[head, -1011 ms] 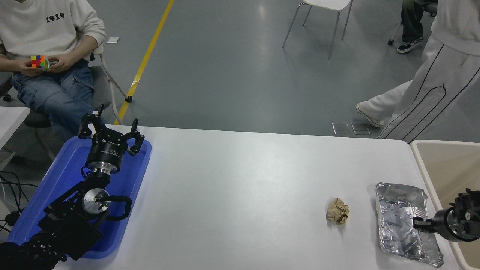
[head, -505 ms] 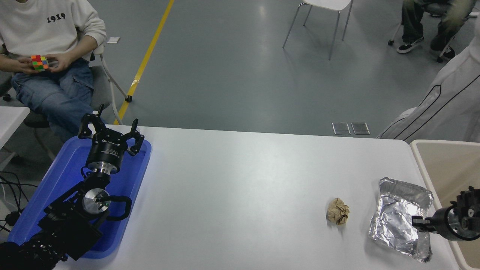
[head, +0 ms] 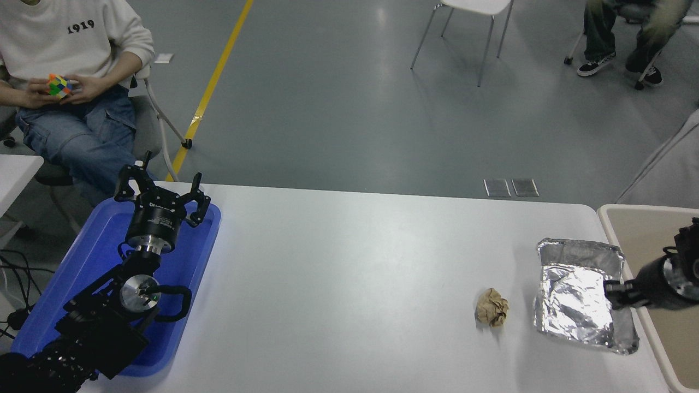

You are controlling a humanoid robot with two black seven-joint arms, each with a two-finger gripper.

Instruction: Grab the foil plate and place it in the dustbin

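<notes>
**Q:** Right gripper (head: 616,292) status?

**A:** Comes in from the right edge, over the dustbin's (head: 611,221) near wall. Fingertips pinched together on the right rim of the foil plate (head: 573,295). Plate clamped there; the gripper body sits over the seam between table (head: 355,273) and dustbin.

**Q:** Foil plate position?

**A:** Near the table's right end, just beside the dustbin's rim. It looks raised and tilted, inside face turned toward the camera, far rim higher in the picture. Whether the lower left corner touches the table, I cannot tell. Crinkled silver, rectangular, raised rim intact.

**Q:** Dustbin?

**A:** Beige, at the table's right edge, only partly in view. Tan inside visible behind the right arm.

**Q:** Other items on the table?

**A:** Crumpled brown paper ball (head: 492,307), lying left of the foil plate, apart from it. Blue tray (head: 76,273) at the far left end.

**Q:** Left gripper (head: 161,192)?

**A:** Parked at lower left above the blue tray, fingers spread apart, holding nothing.

**Q:** Surroundings?

**A:** Seated person (head: 71,65) at upper left, in a white top and jeans, both hands on a coloured puzzle cube (head: 57,85). White chair (head: 469,16) at the top centre. Yellow floor line (head: 215,82) running diagonally.
</notes>
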